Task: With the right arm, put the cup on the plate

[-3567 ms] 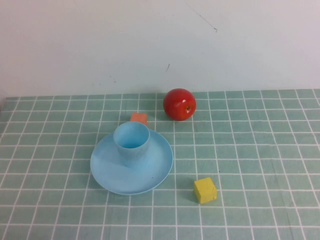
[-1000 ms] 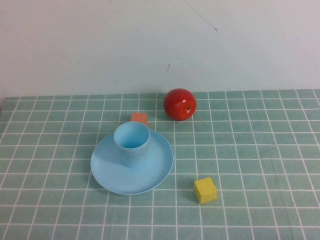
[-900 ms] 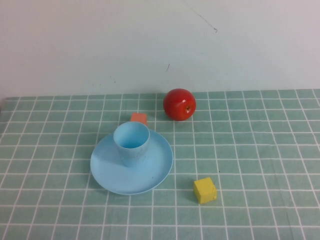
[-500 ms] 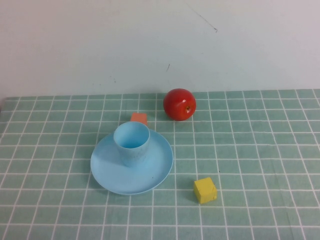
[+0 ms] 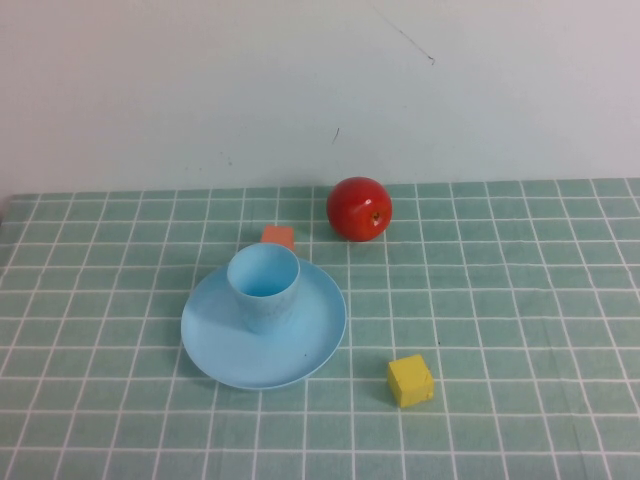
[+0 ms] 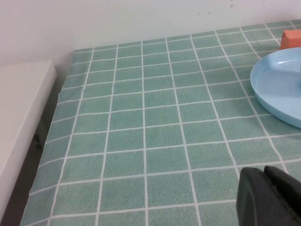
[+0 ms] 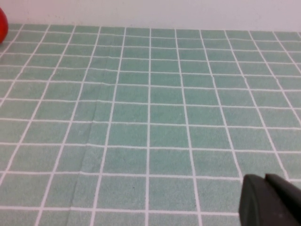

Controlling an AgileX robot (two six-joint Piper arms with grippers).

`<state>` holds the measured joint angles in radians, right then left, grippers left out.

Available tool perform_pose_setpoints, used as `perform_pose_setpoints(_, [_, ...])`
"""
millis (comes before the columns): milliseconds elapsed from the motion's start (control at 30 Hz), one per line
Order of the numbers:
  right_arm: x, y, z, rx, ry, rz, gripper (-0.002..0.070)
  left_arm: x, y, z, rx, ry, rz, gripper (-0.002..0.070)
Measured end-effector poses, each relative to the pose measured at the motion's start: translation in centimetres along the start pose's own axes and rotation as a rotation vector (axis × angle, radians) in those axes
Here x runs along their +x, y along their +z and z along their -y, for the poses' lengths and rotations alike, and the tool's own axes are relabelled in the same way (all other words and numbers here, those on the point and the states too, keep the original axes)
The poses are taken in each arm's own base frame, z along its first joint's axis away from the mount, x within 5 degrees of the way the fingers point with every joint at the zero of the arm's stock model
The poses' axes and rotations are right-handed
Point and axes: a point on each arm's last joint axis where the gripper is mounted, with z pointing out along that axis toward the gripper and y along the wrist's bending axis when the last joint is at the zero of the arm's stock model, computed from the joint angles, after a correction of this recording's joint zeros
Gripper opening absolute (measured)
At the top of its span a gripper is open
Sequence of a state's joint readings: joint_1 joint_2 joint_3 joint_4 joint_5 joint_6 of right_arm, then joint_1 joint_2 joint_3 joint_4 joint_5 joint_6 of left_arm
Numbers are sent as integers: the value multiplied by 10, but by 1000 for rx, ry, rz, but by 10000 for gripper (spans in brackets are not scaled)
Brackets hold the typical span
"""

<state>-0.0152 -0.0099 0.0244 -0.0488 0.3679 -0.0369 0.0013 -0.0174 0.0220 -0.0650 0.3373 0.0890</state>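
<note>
both grippers (image 6: pixel 270 197) (image 7: pixel 270 200) low, table-edge side

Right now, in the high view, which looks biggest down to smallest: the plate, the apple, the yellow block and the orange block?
1. plate
2. apple
3. yellow block
4. orange block, partly hidden behind the plate, so unsure.

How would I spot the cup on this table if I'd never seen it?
Find the wide light blue plate on the green checked cloth. The cup stands upright on it, a handleless tumbler of the same blue. The red apple and the orange and yellow blocks sit off the plate. Both grippers (left, right) are away from it.
</note>
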Motion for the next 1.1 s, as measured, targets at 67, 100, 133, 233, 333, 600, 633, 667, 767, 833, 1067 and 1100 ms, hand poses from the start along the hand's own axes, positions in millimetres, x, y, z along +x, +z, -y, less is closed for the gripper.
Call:
perform_pose_setpoints(67, [0,0,1,13,6,-1,-3,0,0,0,0,0,0,-3])
perform_pose_setpoints(100, [0,0,1,21,9,-2,-3,0,0,0,0,0,0,-3])
perform_pose_setpoints(133, [0,0,2,28,12,-2,-3,0,0,0,0,0,0,-3])
perform_pose_setpoints(233, [0,0,2,35,13,-3,-3,0,0,0,0,0,0,-3])
perform_pose_setpoints(333, [0,0,2,35,13,-3,-3,0,0,0,0,0,0,-3])
perform_pose_setpoints(600, [0,0,2,35,11,0,-3,0,0,0,0,0,0,-3])
perform_pose_setpoints(633, [0,0,2,35,11,0,-3,0,0,0,0,0,0,-3])
perform_pose_setpoints(667, [0,0,2,35,11,0,-3,0,0,0,0,0,0,-3])
perform_pose_setpoints(767, [0,0,2,35,11,0,-3,0,0,0,0,0,0,-3])
perform_pose_setpoints(833, [0,0,2,35,11,0,-3,0,0,0,0,0,0,-3])
perform_pose_setpoints(1067, [0,0,2,35,11,4,-3,0,0,0,0,0,0,-3])
perform_pose_setpoints(1100, [0,0,2,35,11,4,-3,0,0,0,0,0,0,-3])
